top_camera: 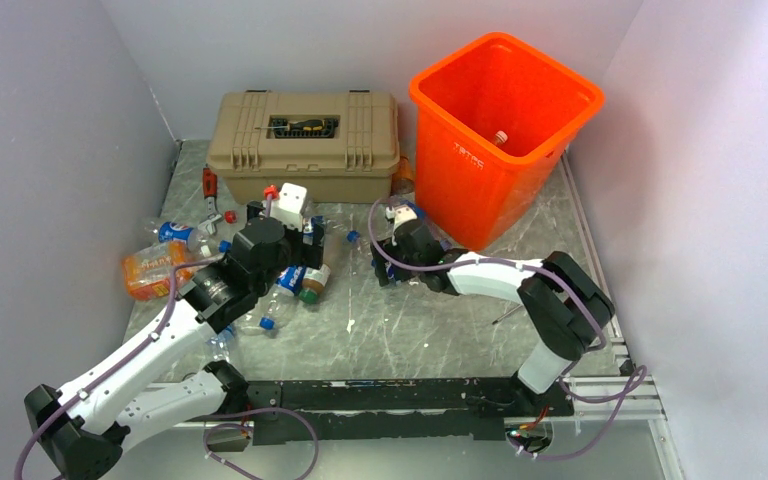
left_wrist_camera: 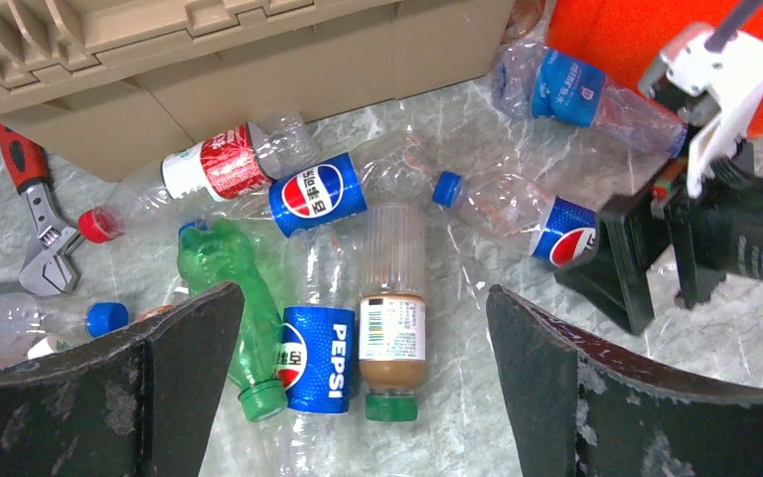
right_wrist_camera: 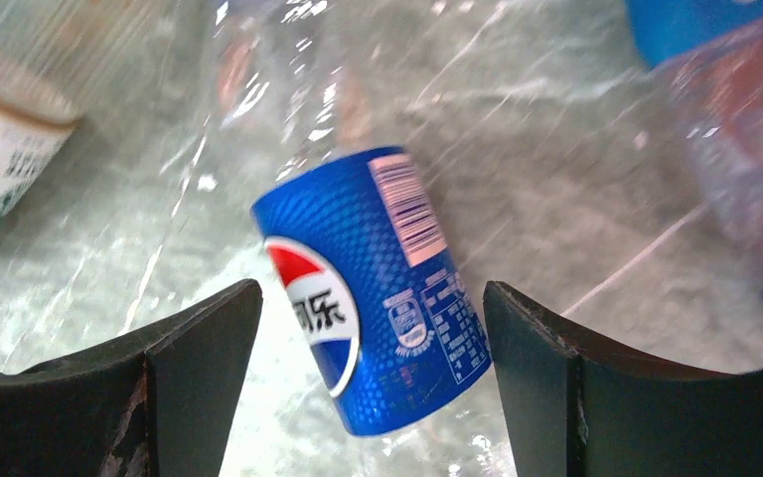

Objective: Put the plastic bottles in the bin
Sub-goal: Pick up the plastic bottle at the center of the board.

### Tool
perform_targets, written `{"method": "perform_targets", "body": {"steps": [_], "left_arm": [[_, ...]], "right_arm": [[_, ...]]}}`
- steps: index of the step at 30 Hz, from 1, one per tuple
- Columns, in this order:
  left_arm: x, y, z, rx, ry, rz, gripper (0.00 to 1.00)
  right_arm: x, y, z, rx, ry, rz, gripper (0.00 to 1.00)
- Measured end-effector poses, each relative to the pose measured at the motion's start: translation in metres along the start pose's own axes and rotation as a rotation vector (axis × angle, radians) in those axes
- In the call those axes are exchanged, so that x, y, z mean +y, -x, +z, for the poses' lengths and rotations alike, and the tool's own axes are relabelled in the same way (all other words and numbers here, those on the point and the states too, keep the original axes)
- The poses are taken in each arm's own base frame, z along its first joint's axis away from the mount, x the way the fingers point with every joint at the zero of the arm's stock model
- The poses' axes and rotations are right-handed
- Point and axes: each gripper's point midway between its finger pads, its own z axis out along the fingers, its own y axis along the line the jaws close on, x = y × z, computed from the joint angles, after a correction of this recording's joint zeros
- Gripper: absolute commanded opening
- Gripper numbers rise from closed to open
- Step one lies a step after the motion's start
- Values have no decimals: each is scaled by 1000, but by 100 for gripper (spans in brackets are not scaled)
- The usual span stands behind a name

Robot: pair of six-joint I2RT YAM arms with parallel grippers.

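We count one bin (top_camera: 472, 190), in the far right corner, with one white-capped bottle (top_camera: 501, 137) inside. One toolbox (top_camera: 305, 150) sits along the far edge, and one wrench (left_wrist_camera: 45, 224) lies at its left end. Through the left wrist camera we count eight bottles (left_wrist_camera: 318, 194) lying before the toolbox, left of middle. One orange-wrapped bottle (top_camera: 155, 268) lies near the left edge. The left arm stretches from the near left corner, and the left gripper (left_wrist_camera: 363, 298) hangs over the heap, jaws wide and empty. The right arm folds at the right edge and reaches leftward by the bin's foot. The right gripper (right_wrist_camera: 373, 288) straddles one Pepsi bottle (right_wrist_camera: 358, 308), jaws wide.
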Motion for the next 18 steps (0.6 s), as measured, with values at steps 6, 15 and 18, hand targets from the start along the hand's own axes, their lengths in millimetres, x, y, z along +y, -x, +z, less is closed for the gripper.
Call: {"method": "perform_targets", "body": {"steps": [6, 15, 18], "left_arm": [[-1, 0, 0, 2, -8, 0, 98], [-4, -2, 1, 8, -18, 2, 98], [-5, -4, 3, 17, -21, 6, 97]], "right_arm": [[22, -16, -21, 12, 50, 10, 86], [17, -30, -24, 64, 22, -3, 83], [19, -40, -24, 96, 20, -17, 79]]}}
